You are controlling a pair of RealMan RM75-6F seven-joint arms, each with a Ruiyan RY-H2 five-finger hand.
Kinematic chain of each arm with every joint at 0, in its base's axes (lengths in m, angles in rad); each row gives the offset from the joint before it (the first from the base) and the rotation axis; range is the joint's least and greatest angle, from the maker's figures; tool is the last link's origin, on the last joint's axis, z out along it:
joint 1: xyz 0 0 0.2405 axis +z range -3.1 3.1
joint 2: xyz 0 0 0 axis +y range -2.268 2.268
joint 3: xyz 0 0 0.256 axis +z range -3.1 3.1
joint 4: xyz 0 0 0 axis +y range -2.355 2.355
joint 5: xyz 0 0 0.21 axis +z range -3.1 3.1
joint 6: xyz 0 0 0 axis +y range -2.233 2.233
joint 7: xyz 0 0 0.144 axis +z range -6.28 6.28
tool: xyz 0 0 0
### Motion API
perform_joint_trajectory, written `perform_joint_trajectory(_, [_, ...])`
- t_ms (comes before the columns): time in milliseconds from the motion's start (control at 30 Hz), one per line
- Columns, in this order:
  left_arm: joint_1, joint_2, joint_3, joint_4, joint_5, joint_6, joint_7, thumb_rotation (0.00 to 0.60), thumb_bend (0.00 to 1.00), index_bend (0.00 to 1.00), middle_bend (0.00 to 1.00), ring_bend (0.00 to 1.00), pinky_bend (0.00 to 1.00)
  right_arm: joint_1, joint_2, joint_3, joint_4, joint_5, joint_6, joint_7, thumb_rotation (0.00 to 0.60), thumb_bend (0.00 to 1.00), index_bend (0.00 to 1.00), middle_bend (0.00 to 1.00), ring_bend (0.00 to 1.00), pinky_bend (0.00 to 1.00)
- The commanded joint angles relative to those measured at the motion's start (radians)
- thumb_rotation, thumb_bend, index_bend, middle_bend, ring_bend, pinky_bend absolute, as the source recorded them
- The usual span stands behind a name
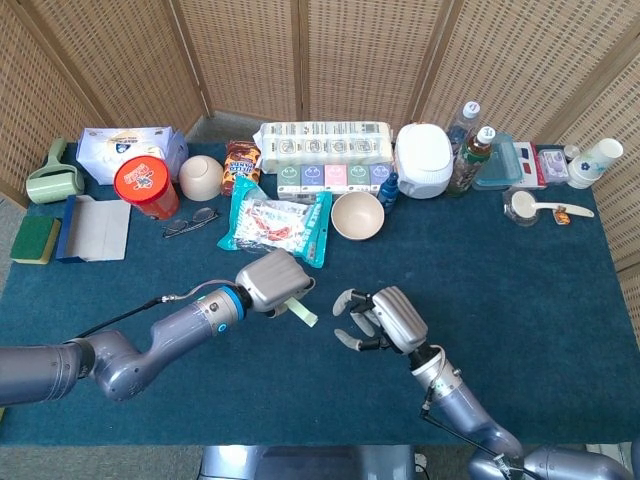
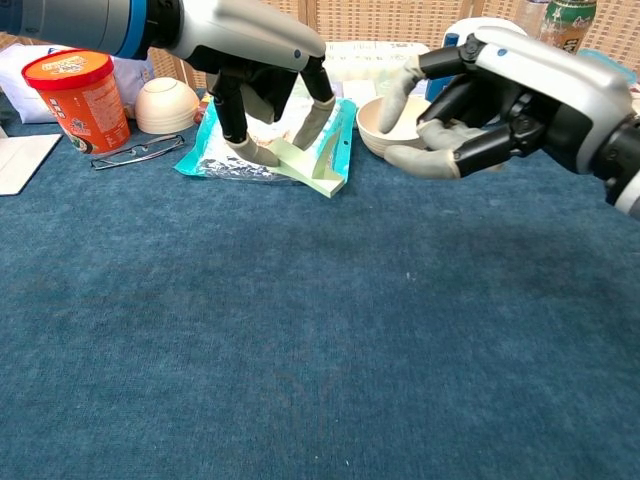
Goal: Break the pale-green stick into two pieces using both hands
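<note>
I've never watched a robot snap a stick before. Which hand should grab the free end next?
The right hand, probably. The left hand already holds one end of the green stick, whose free end points toward the right hand. That hand holds nothing, with its fingers apart, close beside the stick.
</note>
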Motion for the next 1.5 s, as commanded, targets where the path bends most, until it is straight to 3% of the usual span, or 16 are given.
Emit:
perform_joint_trajectory(33, [-0.006,-0.005,0.000,0.004,-0.005,-0.003,-0.002,0.600,0.39,0.67,1.00,1.00,1.00,0.011,-0.008,0.005,-0.003,0.006,-0.011,-0.006,0.543,0.33,0.49,0.94,1.00,0.87])
perform_joint_trajectory(667, [-0.071,-0.059,-0.008,0.050,-0.055,-0.017,0.001,0.600,0.39,0.66,1.00,1.00,1.00,0.034,0.001,0.021,0.010,0.042,-0.027,-0.002,0.549,0.34,0.47,0.93,1.00,0.86])
perform_joint_trajectory(1500, [-0.154,-0.095,0.000,0.087,-0.151,-0.005,0.015,0.600,0.39,0.66,1.00,1.00,1.00,0.034,0.019,0.000,0.002,0.021,-0.007,0.025,0.567,0.36,0.48,0.93,1.00,0.86])
